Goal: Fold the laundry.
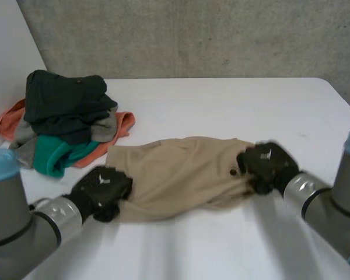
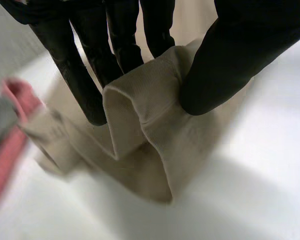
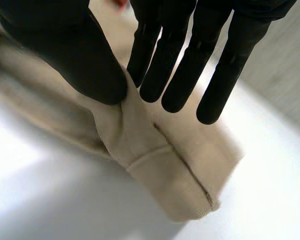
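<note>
White table [image 1: 221, 105] with a tan garment [image 1: 181, 175] lying crosswise in its middle, flattened and partly doubled over, a small dark button [image 1: 233, 171] showing near its right end. The left hand [image 1: 103, 189] sits at the garment's left end and grips it. In the left wrist view a raised fold of the tan cloth is pinched between the thumb [image 2: 230, 65] on one side and the fingers [image 2: 85, 75] on the other, and the rest of the cloth trails down onto the table. The right hand [image 1: 267, 166] sits at the garment's right end, beside the button. In the right wrist view its thumb [image 3: 75, 55] and the nearest finger close on a low ridge of cloth near a stitched seam, while the remaining fingers [image 3: 225, 75] extend straight just above the fabric. A pile of clothes [image 1: 64, 116] lies at the table's far left corner, just beyond the garment's left end, with a dark item on top and grey, teal and orange pieces beneath. Both grey arms reach in from the near edge.
</note>
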You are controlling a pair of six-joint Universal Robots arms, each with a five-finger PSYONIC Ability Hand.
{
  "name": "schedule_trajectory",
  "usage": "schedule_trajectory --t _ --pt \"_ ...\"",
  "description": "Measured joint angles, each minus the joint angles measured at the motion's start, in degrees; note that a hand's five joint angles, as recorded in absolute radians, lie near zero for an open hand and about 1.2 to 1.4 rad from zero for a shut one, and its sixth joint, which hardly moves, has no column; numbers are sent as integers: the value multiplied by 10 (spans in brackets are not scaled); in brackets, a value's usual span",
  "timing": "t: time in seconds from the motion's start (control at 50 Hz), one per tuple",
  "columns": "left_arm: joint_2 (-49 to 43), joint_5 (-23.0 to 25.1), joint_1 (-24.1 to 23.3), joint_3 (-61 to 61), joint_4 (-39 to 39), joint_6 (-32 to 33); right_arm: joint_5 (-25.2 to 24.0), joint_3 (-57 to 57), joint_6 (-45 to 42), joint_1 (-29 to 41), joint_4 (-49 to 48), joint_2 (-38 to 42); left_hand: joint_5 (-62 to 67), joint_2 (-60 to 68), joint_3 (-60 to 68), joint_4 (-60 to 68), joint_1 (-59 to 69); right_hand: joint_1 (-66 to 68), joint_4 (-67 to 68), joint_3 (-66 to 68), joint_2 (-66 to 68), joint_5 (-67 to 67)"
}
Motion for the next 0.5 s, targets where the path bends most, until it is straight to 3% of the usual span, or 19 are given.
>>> schedule_trajectory --t 0.08,0.24,0.44,0.46,0.5 --pt "87 7 -5 32 -16 -23 3 -35 27 8 13 -77 0 0 0 0 0 0 0 2 0 7" --pt "262 11 25 155 -29 -157 -1 -198 88 -1 120 -201 0 0 0 2 0 0 3 3 0 12" --pt "299 10 106 293 -49 -293 -9 -391 137 -24 229 -201 0 2 2 2 0 12 -2 -5 -7 7" --pt "292 12 109 298 -53 -302 -9 -397 141 -24 238 -193 0 2 2 2 0 49 -57 -54 -62 -49" --pt "277 15 108 299 -58 -311 -9 -401 145 -21 253 -178 0 2 2 2 0 -81 -217 -214 -230 -212"
